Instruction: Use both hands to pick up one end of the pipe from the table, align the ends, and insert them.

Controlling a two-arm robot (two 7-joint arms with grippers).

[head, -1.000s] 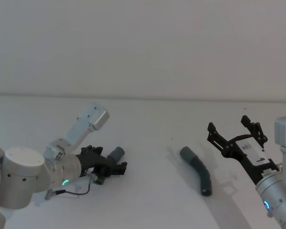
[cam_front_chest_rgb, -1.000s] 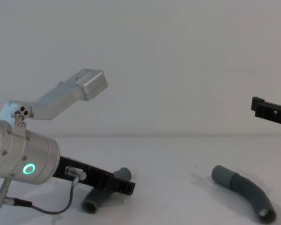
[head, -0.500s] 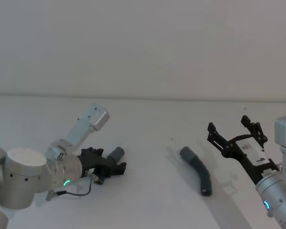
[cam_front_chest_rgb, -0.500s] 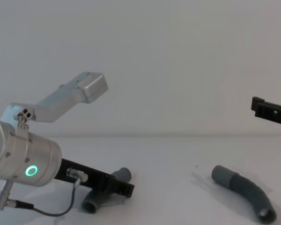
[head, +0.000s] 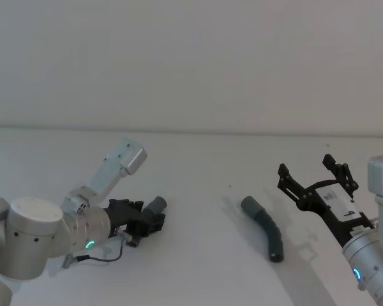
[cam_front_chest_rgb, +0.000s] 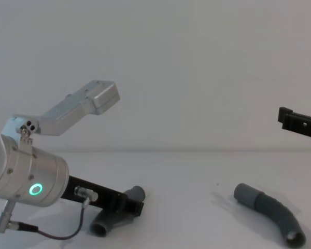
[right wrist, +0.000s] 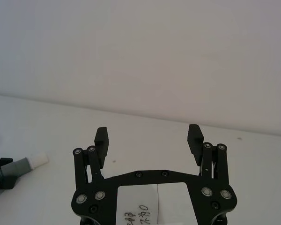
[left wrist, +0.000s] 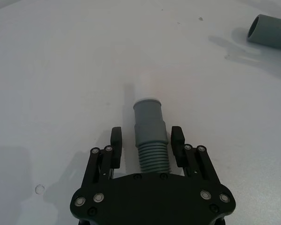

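Table: plain white, both pipe pieces lying on it, well apart. In the head view we note the left arm coming in from 8 o'clock, its silver wrist low over the surface with the green ring light lit. The left gripper points toward 2 o'clock and sits down at table level. In the left wrist view its two fingers straddle the ribbed body of the left pipe piece, one on each side, with a thin strip of white table visible between each pad and the hose. We therefore log it as partly open, around the piece but not clamped on it. The right gripper is raised over the table at about 4 o'clock from the table's middle, spread wide and holding nothing. The right pipe piece lies just beside it, on its 9 o'clock side, apart from the fingers. This piece curves from its smooth grey socket cuff at the 11 o'clock end down to a dark open mouth at the 5 o'clock end. The left piece lies at about 8 o'clock from the table's middle, with its lighter grey cuff sticking out past the fingertips toward 2 o'clock. The cuff ends in a short white tip, seen best from the right wrist camera.
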